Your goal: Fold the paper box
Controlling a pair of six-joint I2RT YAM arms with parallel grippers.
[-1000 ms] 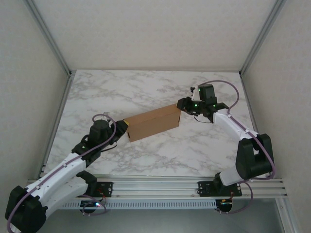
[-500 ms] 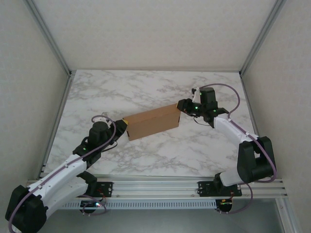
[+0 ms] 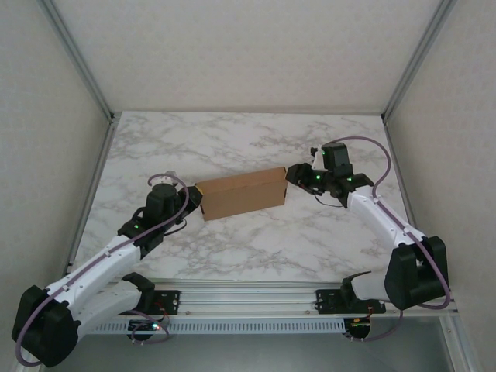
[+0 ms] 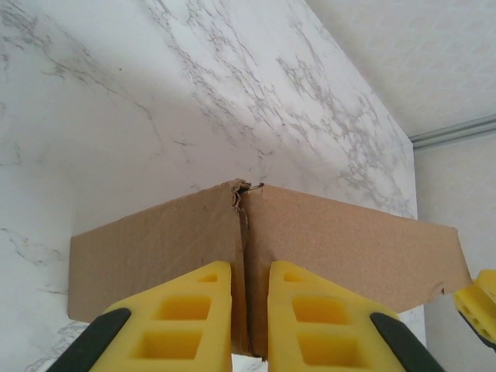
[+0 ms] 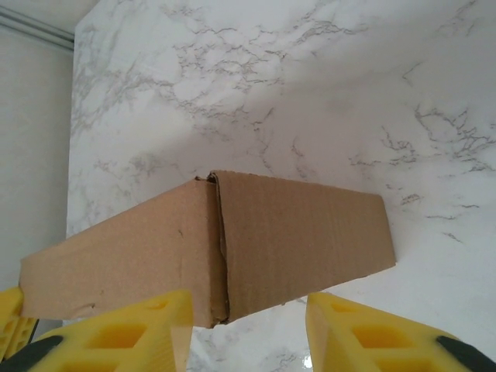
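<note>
The paper box (image 3: 240, 195) lies on the marble table as a closed, long brown cardboard shape, between my two grippers. My left gripper (image 3: 194, 204) is at the box's left corner. In the left wrist view its yellow fingers (image 4: 194, 310) stand almost together, and the box's corner seam (image 4: 242, 209) shows in the slim gap of the gripper (image 4: 249, 267). My right gripper (image 3: 294, 177) is at the box's right end. In the right wrist view the gripper (image 5: 249, 298) is open wide, with the box's corner (image 5: 221, 256) just ahead of the gap and nothing gripped.
The marble tabletop (image 3: 232, 139) stretches behind the box to the back wall. A metal rail (image 3: 256, 294) carrying both arm bases runs along the near edge. Frame posts (image 3: 93, 85) rise at the table's back corners.
The box's left end swung away from the arms, so it lies more level. The left jaws narrowed at that corner. The right jaws opened wider.
</note>
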